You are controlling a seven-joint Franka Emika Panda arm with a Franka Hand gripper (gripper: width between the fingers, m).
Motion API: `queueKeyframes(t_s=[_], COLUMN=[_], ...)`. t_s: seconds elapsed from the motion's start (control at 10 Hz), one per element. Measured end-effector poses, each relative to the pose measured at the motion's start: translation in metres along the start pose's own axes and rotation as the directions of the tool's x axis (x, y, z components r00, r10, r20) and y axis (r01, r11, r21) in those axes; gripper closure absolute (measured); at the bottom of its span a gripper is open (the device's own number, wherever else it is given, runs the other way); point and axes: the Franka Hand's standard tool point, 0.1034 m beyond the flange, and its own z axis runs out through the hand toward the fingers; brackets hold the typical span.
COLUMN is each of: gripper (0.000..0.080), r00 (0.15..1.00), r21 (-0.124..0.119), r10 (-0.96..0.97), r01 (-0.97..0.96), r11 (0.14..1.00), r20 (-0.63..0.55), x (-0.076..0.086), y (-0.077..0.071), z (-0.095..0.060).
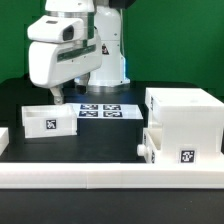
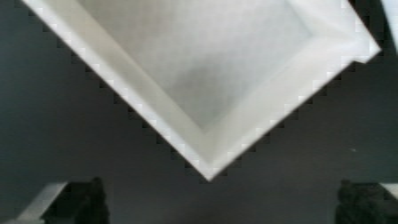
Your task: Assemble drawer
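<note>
The large white drawer casing (image 1: 183, 122) stands at the exterior view's right, with tags on its front. One shallow tray (image 1: 156, 148) sits in its lower slot, knob facing the exterior view's left. The second tray (image 1: 48, 120) lies loose on the dark table at the left, tag on its near wall. My gripper (image 1: 58, 97) hangs just above this tray's back right corner. In the wrist view the tray (image 2: 205, 80) fills the frame, one corner pointing between my fingers. The gripper (image 2: 217, 205) is open and empty, and its fingertips (image 2: 71, 200) stand wide apart.
The marker board (image 1: 101, 109) lies flat to the right of the loose tray, near the arm's base. A long low white rail (image 1: 110, 177) runs along the table's front edge. A short white piece (image 1: 3, 138) lies at the far left.
</note>
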Motion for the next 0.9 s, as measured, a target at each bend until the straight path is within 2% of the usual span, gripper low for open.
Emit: queueKeyframes(t_s=[0.1, 0.3, 0.7, 0.9], gripper=[0.0151, 0.0151, 0.0151, 0.0151], r00=[0.996, 0.965, 0.888, 0.796], r21=[0.002, 0.01, 0.023, 0.031], r10=[0.093, 0.264, 0.46, 0.605], r01=[-0.093, -0.264, -0.459, -0.605], r11=[0.996, 0.965, 0.888, 0.796], r20=[0.002, -0.005, -0.011, -0.011], x=[-0.008, -0.015, -0.013, -0.012], y=[0.001, -0.004, -0.005, -0.009], z=[0.001, 0.005, 0.006, 0.014])
